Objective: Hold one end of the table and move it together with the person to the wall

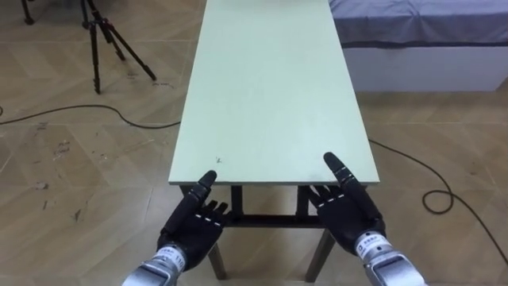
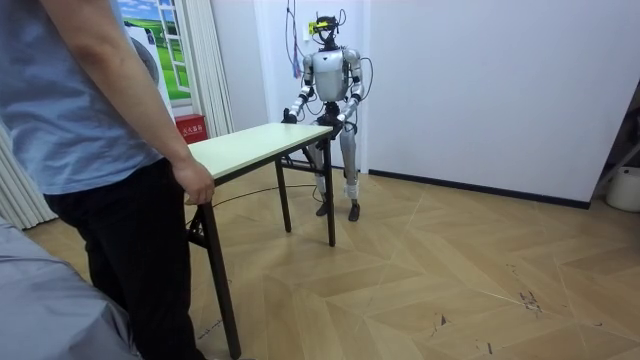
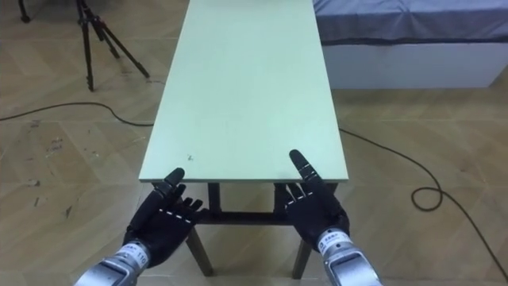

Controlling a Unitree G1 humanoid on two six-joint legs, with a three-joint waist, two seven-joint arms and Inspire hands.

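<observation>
1. Standing on the floor, the table (image 1: 270,87) runs from 6 o'clock toward 12 o'clock before the robot. A person (image 2: 90,130) rests a hand (image 2: 195,185) on its far end.
2. The left hand (image 1: 194,226) at 7 o'clock and the right hand (image 1: 349,210) at 5 o'clock sit at the near edge. Their fingers are straight and spread, their thumbs reach over the surface (image 3: 246,95), and neither hand is clamped on it.
3. With so loose a hold, a lift or pull from the person could probably slide the edge off the fingers and drop this end.
4. A swing could catch the tripod (image 1: 99,36) at 10 o'clock or the bed (image 1: 421,32) at 1 o'clock. The floor cables at 9 o'clock (image 1: 79,111) and 4 o'clock (image 1: 436,195) could snag feet.
5. I cannot tell whether the fingers bear on the underside. The eye views cut off the far end.
</observation>
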